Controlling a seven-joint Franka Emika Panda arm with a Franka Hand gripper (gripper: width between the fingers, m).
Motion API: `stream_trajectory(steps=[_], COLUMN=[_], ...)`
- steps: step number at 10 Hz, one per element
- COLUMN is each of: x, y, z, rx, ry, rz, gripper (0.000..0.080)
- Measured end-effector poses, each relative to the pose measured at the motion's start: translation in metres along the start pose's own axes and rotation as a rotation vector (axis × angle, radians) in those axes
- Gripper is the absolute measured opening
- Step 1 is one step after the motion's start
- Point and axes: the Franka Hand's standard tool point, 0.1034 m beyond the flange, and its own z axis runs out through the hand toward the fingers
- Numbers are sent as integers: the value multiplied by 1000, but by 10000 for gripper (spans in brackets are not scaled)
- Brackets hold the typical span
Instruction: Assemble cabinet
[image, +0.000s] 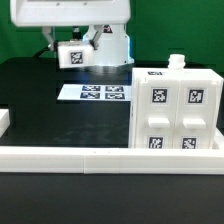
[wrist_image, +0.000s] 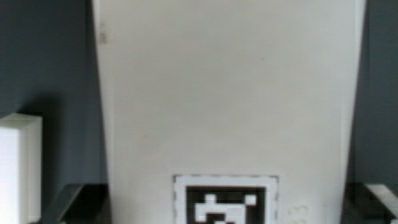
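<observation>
The cabinet (image: 175, 112) is a tall white boxy body with tags on its front, standing at the exterior view's right by the front rail. A small white knob (image: 177, 62) sticks up from its top. My gripper (image: 68, 42) is raised at the back, at the exterior view's left, well away from the cabinet. It is shut on a long white box (wrist_image: 222, 90) that carries a tag (wrist_image: 224, 203) on its top and another on its front end. In the wrist view my gripper (wrist_image: 222, 205) has dark fingers (wrist_image: 71, 200) on either side of the box's tagged end. The box also shows in the exterior view (image: 72, 54).
The marker board (image: 100, 93) lies flat on the black table in front of the robot base (image: 110, 50). A white rail (image: 100, 158) runs along the front, with a white block (image: 4, 122) at its left end. A white edge (wrist_image: 16, 165) shows beside the box.
</observation>
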Motion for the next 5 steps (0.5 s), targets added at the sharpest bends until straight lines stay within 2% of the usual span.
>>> stream_trajectory(steps=[1, 5], x=[13, 8], y=[-11, -10], z=[-8, -3], rx=[-2, 1], ry=[7, -2], rz=[17, 5], gripper=[554, 554])
